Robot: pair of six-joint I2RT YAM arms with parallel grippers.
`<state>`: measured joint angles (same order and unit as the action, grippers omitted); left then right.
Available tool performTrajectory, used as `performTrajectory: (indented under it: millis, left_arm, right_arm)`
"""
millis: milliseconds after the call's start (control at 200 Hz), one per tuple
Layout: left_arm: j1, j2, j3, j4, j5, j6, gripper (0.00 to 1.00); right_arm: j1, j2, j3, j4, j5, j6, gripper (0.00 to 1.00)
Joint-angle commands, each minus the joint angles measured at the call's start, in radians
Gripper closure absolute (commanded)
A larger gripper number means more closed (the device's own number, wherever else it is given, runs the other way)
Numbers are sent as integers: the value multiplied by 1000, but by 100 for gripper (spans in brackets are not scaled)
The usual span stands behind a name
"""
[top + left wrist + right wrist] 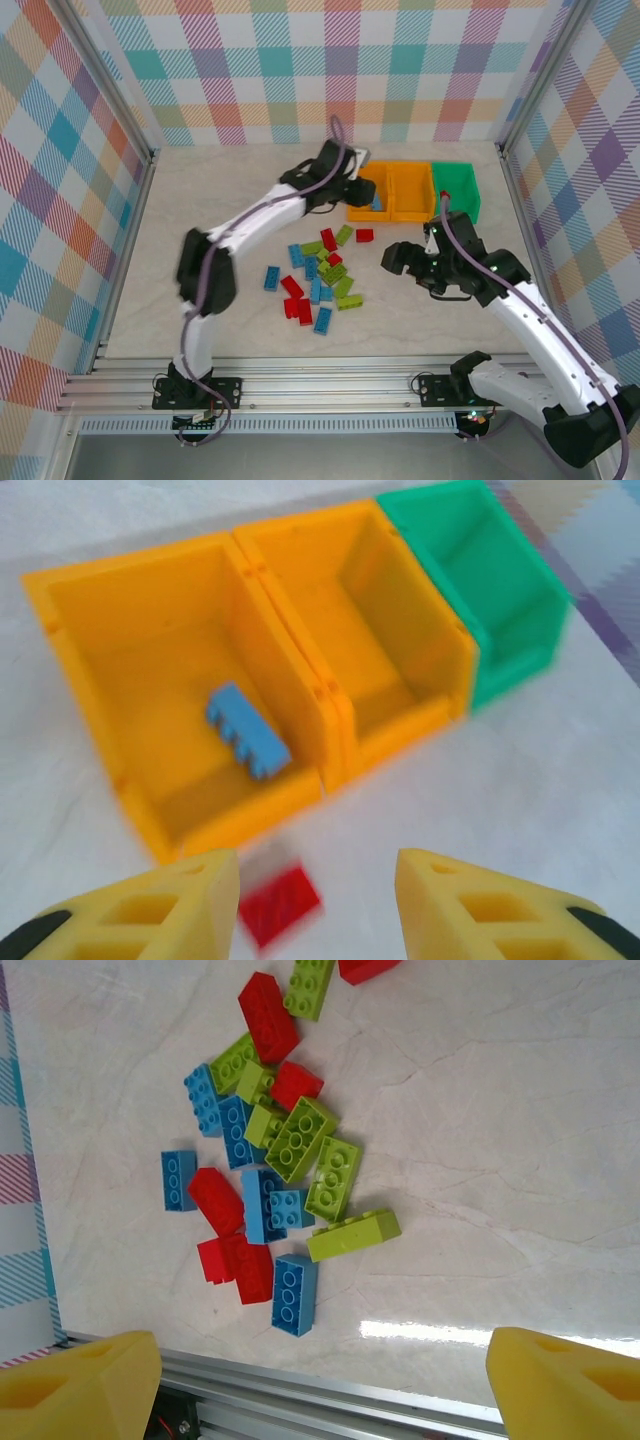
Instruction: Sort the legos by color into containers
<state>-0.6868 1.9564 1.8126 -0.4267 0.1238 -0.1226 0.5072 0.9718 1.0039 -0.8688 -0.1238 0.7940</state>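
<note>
Most of the legos [320,275] lay in a loose heap of blue, red and lime green on the pale table [200,200], near its front edge and between the two arms; several touched or overlapped one another, and one lime brick [352,1235] at the heap's edge lay on its side. A single blue brick [248,730] rested apart from them on the floor of the left orange bin [90,670], lying flat near that bin's right wall. That bin stood wall to wall with the middle orange bin [420,640], and the green bin [520,600] closed the row on the right, all three set toward the back of the table. A lone red brick [280,902] sat on the table just in front of the left orange bin, right beside the heap. The left gripper [318,875] hung above the near rim of that bin, its yellow fingers [150,915] parted and grasping nothing — the red brick showed on the table below, between them. The right gripper [320,1360] hovered to the right of the heap, looking down on it, its jaws spread wide and empty, with bare table under them. Pastel checked walls [60,200] enclosed the table on three sides.
</note>
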Motion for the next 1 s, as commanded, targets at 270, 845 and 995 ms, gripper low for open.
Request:
performTrajectory:
  millis: [270, 845, 995]
  left_arm:
    - [-31, -1002, -858, -84, 251, 601, 13]
    - [-48, -1190, -1090, -265, 349, 963, 0]
    - [-48, -1190, -1106, -264, 348, 990, 0]
  right_arm:
    - [201, 339, -102, 233, -71, 440, 17]
    - [246, 662, -113, 408, -83, 637, 30]
    - [240, 683, -107, 421, -54, 650, 38]
